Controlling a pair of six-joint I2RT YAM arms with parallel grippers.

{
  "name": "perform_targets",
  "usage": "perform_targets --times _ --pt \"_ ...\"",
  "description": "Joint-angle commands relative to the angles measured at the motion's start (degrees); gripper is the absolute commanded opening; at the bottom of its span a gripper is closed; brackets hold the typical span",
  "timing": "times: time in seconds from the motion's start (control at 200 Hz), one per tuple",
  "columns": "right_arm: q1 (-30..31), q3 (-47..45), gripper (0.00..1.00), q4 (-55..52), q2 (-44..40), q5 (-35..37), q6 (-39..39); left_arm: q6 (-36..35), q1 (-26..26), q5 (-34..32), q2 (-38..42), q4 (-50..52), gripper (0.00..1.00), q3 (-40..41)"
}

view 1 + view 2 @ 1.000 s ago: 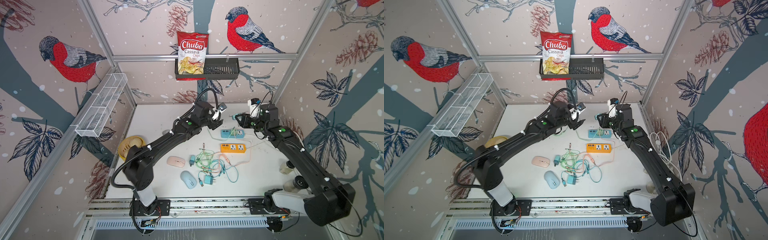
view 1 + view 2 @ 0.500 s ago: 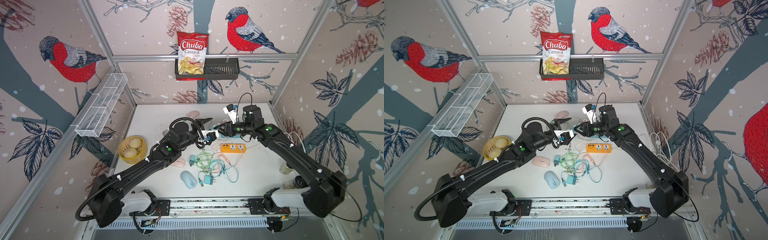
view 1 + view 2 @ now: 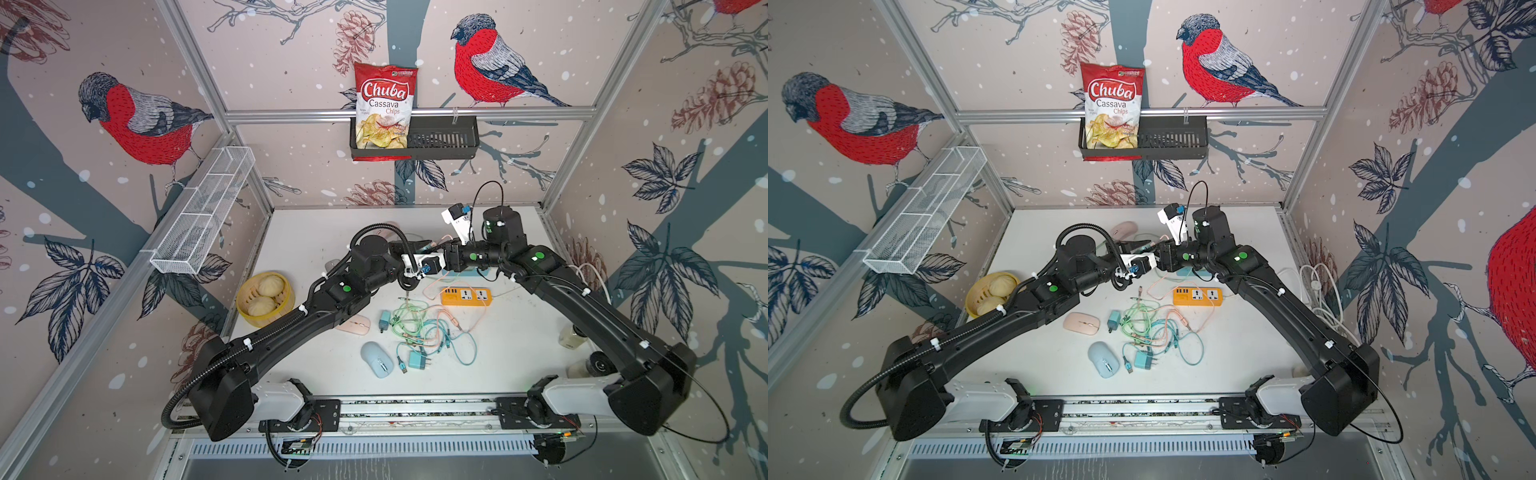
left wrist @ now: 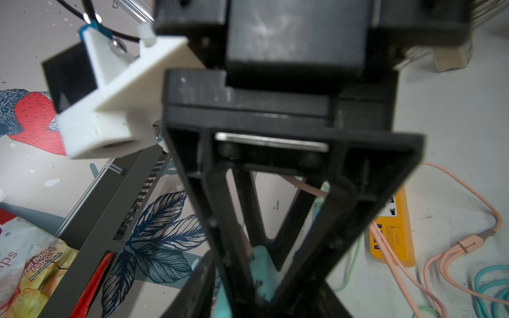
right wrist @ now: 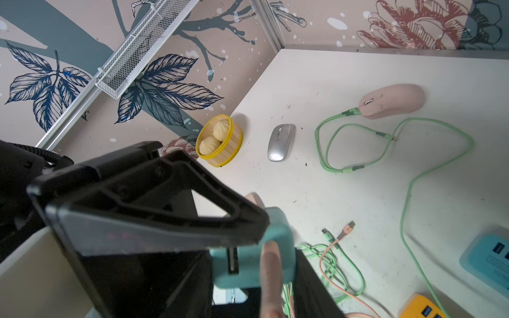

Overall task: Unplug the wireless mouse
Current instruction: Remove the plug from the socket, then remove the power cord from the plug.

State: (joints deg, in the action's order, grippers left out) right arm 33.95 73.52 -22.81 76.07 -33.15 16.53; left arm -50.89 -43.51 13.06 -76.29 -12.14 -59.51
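Both grippers meet on a teal adapter; the pink mouse lies plugged in at the table's 12 o'clock.

The right gripper [image 4: 260, 271] pinches the adapter [image 5: 248, 256] above the table [image 5: 358, 68], and a pink lead [image 5: 271, 278] runs out of the adapter. The left gripper [image 3: 426, 248] faces it from 9 o'clock and touches the adapter's edge with one finger. Whether its jaws have clamped on the adapter cannot be told. In both top views the pair hangs just at 5 o'clock of the pink mouse [image 5: 391, 100], close to it but apart. A green cable [image 5: 330, 154] is plugged into the mouse's nose and loops over the table. A silver mouse [image 5: 281, 141] lies between the pink mouse and the bun basket [image 3: 992, 293], which sits at the table's 9 o'clock edge. An orange strip [image 3: 1198, 296] lies at 4 o'clock of the grippers.
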Motion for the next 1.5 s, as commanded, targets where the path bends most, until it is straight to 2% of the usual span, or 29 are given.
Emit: perform_targets --times 0.0,0.085,0.19,0.26,0.315,0.445,0.545,0.581,0.631,0.676,0.711,0.756,0.886,1.026,1.206,1.491 --pt "0.2 0.1 0.16 -0.2 -0.7 -0.4 -0.3 0.9 0.1 -3.5 -0.6 0.4 0.31 -1.1" --pt "0.3 -0.1 0.15 0.5 -1.7 -0.2 0.0 1.1 0.1 -3.9 -1.5 1.8 0.32 -2.1" --pt "0.5 0.1 0.15 1.0 -2.6 -0.8 0.2 2.4 0.1 -4.8 -2.1 1.9 0.47 -2.5" --pt "0.5 0.1 0.15 0.9 -2.8 -0.9 0.1 2.8 0.1 -5.2 -2.5 2.4 0.47 -3.0" --pt "0.7 0.1 0.15 0.8 -2.9 -0.9 0.1 3.1 0.1 -5.2 -2.8 2.8 0.41 -3.5" --pt "0.8 -0.4 0.15 0.7 -2.9 -0.9 0.0 3.3 0.1 -4.8 -3.2 4.3 0.01 -4.7" --pt "0.8 -0.8 0.16 0.5 -2.7 -0.2 -0.1 3.3 0.1 -4.2 -2.7 3.8 0.0 -4.7" --pt "0.7 -0.9 0.23 0.4 -2.7 0.1 -0.2 3.3 0.1 -4.1 -2.5 3.8 0.0 -4.6" --pt "0.5 -0.9 0.47 0.1 -2.8 0.7 -0.4 3.0 0.2 -4.5 -2.3 3.9 0.0 -4.4" --pt "-0.1 -0.7 0.63 -0.5 -3.0 1.1 -0.8 2.5 0.4 -5.1 -2.3 4.6 0.0 -4.4" --pt "-0.8 -0.4 0.66 -1.1 -3.3 0.9 -1.3 2.3 0.8 -5.2 -2.1 5.7 0.0 -4.3" --pt "-2.0 -0.2 0.65 -2.2 -3.8 0.5 -1.9 2.1 1.7 -4.6 -1.7 7.1 0.0 -4.0" --pt "-4.7 -0.8 0.54 -3.3 -5.5 -2.7 -3.1 3.4 4.2 -1.7 1.1 8.2 0.0 -1.5" --pt "-4.4 -2.3 0.41 -0.4 -5.9 -7.1 -1.7 4.1 4.7 -1.4 2.4 8.5 0.0 -0.2" --pt "-3.1 -1.6 0.29 1.5 -4.9 -7.8 -0.9 4.2 4.7 -1.2 2.0 9.4 0.0 -0.6" --pt "-1.7 -1.6 0.29 3.5 -2.7 -7.8 0.2 4.4 4.4 0.0 1.5 10.0 0.0 -1.2"
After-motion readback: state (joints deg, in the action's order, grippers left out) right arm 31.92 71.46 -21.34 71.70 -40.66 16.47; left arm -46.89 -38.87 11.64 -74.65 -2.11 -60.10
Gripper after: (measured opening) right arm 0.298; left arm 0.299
